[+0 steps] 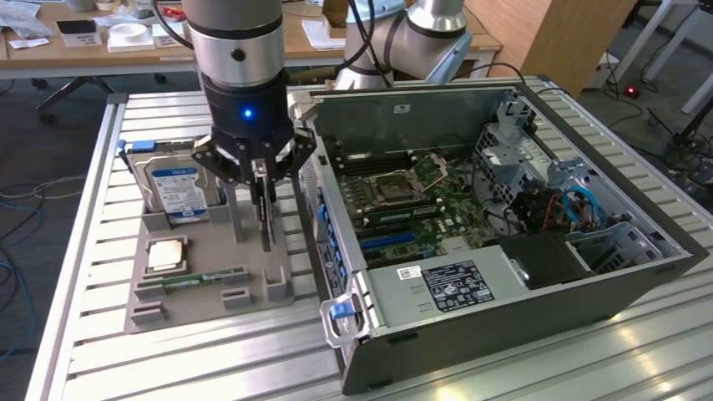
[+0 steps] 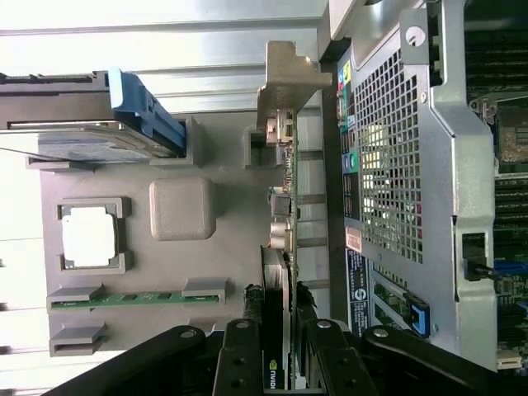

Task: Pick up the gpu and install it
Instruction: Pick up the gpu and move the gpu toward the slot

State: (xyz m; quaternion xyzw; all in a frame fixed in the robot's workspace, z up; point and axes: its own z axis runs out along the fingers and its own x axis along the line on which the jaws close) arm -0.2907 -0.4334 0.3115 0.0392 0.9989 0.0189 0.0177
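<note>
Gpu point(image 1: 265, 219), a thin dark card seen edge-on, hangs upright and is pinched in the claw point(image 1: 260, 180), whose black fingers are drawn narrow against its two flat faces. In the wrist view the claw point(image 2: 278, 299) grips the card's dark end, and the Gpu point(image 2: 285, 206) runs out from it as a slim green-edged board ending in a bent grey metal bracket. It sits over the matte grey plastic holder point(image 1: 206, 294), on the side nearest the open computer case point(image 1: 535, 280); whether its lower edge touches the holder I cannot tell. The holder also carries a silver hard drive point(image 1: 179, 188) with a blue-and-white label standing on edge, a square metal-capped processor point(image 1: 167, 253) and a narrow green memory stick point(image 1: 206, 278). The case is dark sheet metal with a perforated rear panel point(image 2: 396, 165). The arm point(image 1: 234, 50), a silver and black cylinder, points straight down over the ribbed aluminium counter point(image 1: 89, 334).
</note>
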